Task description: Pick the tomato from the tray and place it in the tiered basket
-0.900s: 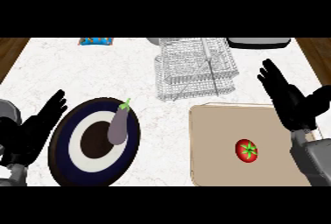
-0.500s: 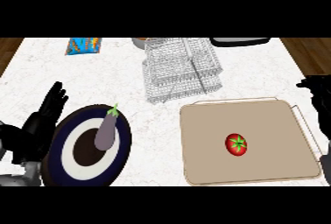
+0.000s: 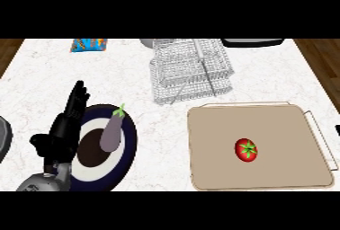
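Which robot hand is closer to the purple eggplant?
The left hand. It rests open right beside the plate that holds the eggplant, on the eggplant's left. The right hand is out of view.

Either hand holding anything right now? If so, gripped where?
Nothing held. Open left hand rests beside the dark round plate; red tomato lies untouched on the beige tray.

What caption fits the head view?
Tomato on tray, wire tiered basket behind, left hand open beside eggplant plate.
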